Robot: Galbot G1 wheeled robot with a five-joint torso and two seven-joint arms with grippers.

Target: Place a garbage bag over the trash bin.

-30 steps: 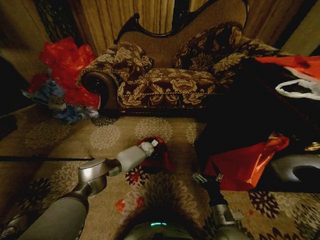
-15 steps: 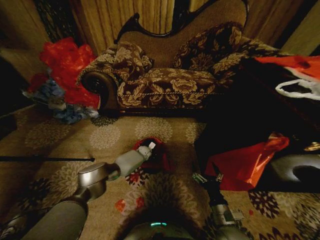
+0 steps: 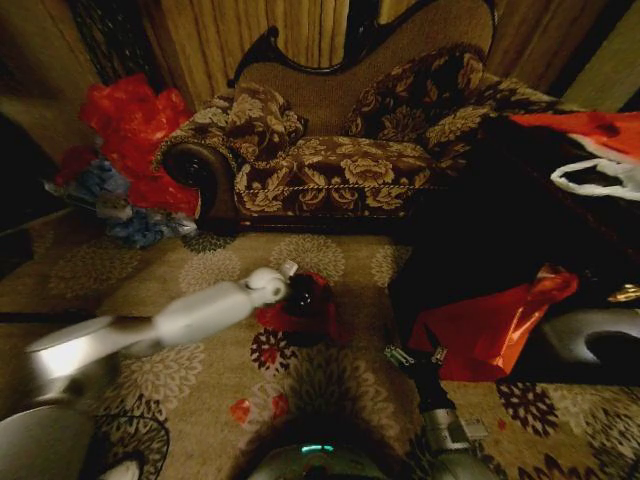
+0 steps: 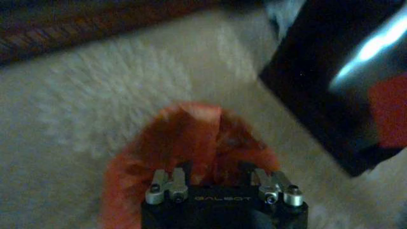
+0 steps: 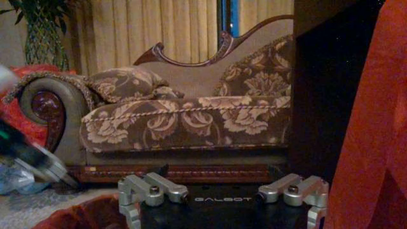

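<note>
The left gripper [image 3: 291,272] is reaching out over the patterned carpet [image 3: 200,270] to the trash bin [image 3: 300,297], which is standing on the floor in front of the sofa [image 3: 340,150]; the garbage bag [image 3: 312,305] is lying bunched around and over the bin's top, with the dark opening showing through at the gripper's end. In the left wrist view the garbage bag [image 4: 197,143] is lying below the fingers, and the claw is opening above the plastic, not holding it. The right gripper [image 5: 222,210] is waiting low near the robot's base, fingers spread wide, beside the larger red-orange bag [image 3: 490,325]. Doing this step well is probably meaning drawing the film outward and down past the rim evenly; pulling slowly, since thin plastic is tearing easily and a light bin is tipping readily.
</note>
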